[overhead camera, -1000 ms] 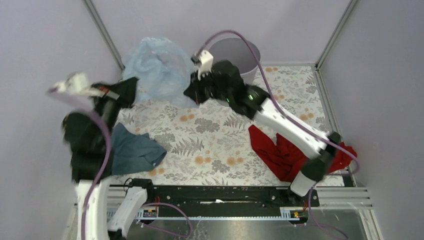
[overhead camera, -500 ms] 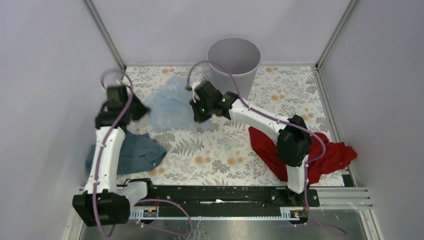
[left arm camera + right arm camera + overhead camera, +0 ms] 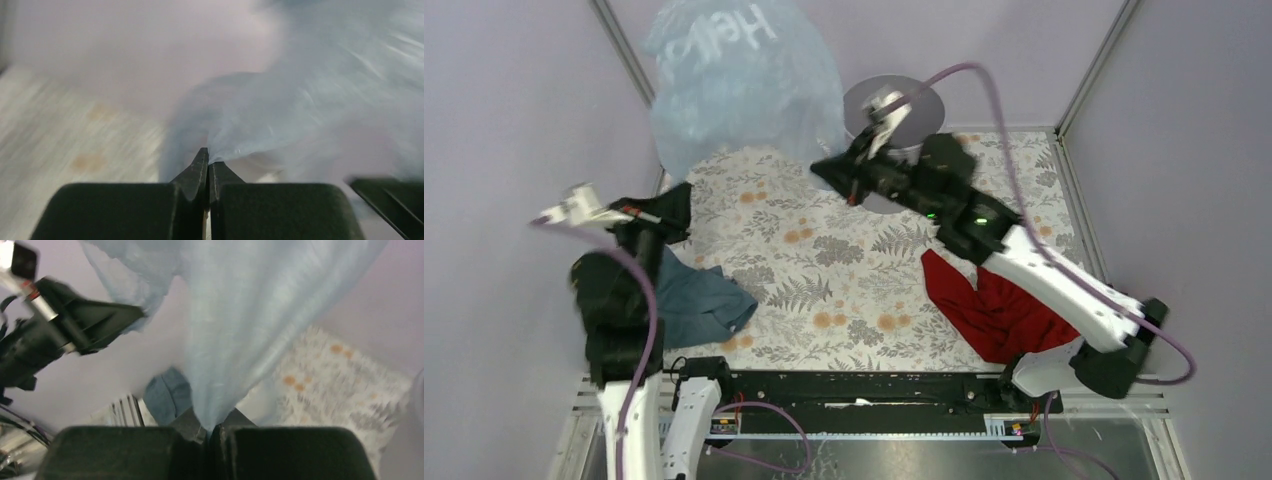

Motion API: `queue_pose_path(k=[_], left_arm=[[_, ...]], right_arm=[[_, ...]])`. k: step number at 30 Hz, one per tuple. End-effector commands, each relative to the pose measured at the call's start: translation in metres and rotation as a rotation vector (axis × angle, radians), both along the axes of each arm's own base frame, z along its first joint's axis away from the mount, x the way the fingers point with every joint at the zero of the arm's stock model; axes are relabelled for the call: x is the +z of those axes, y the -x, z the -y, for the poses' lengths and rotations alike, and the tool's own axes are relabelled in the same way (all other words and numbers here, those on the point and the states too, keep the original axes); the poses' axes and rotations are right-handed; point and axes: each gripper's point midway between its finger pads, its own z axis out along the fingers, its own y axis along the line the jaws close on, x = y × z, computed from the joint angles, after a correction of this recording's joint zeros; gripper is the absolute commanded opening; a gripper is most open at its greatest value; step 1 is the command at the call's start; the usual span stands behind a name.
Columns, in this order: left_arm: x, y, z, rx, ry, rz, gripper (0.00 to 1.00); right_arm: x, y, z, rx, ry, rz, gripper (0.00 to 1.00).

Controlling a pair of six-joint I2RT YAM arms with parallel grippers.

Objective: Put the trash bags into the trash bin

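The bag [image 3: 739, 90] hangs over the tabletop's [image 3: 844, 260] back left, its lower corners in the left jaws and the right jaws. The bin [image 3: 921, 100] stands just right of it, at the back. The left cloth [image 3: 699, 305] lies near left, the right cloth [image 3: 994, 310] near right.

Desk [image 3: 844, 270]: floral-print cover, fern & orange-blossom pattern. Items on it: dark teal cloth [image 3: 704, 305], crumpled, near-left; red cloth [image 3: 984, 310], crumpled, near-right; grey round trash bin [image 3: 932, 100], upright, far edge, right of ctr.
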Motion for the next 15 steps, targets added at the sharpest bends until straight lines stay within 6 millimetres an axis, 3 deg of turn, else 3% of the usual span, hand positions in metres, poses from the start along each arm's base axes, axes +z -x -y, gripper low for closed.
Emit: queue_pose_path(k=[1, 2, 3, 5, 6, 9, 12, 14, 15], left_arm=[[-0.256, -0.035, -0.075, 0.409, -0.024, -0.909, 0.00], [-0.271, -0.031, -0.080, 0.447, -0.026, -0.979, 0.00], [-0.268, -0.035, -0.077, 0.420, -0.041, -0.982, 0.00], [-0.231, -0.053, -0.057, 0.300, -0.002, -0.852, 0.00], [-0.199, -0.062, -0.044, 0.227, 0.023, -0.743, 0.00], [-0.073, -0.076, 0.002, -0.046, 0.067, -0.377, 0.00], [0.036, -0.058, 0.033, -0.240, 0.056, -0.100, 0.00], [0.077, -0.036, 0.044, -0.316, 0.049, 0.034, 0.00], [0.085, -0.026, 0.045, -0.319, 0.053, 0.077, 0.00]], right_arm=[[-0.226, -0.020, -0.053, 0.071, 0.320, -0.376, 0.00], [-0.252, -0.016, -0.056, 0.089, 0.353, -0.429, 0.00], [-0.267, -0.015, -0.057, 0.084, 0.368, -0.472, 0.00], [-0.267, -0.024, -0.061, 0.044, 0.371, -0.504, 0.00], [-0.244, -0.030, -0.068, 0.041, 0.340, -0.481, 0.00], [-0.162, -0.041, -0.081, 0.047, 0.262, -0.380, 0.00], [-0.070, -0.033, -0.080, 0.075, 0.181, -0.252, 0.00], [-0.025, -0.020, -0.072, 0.097, 0.132, -0.171, 0.00], [-0.012, -0.013, -0.066, 0.107, 0.111, -0.139, 0.00]])
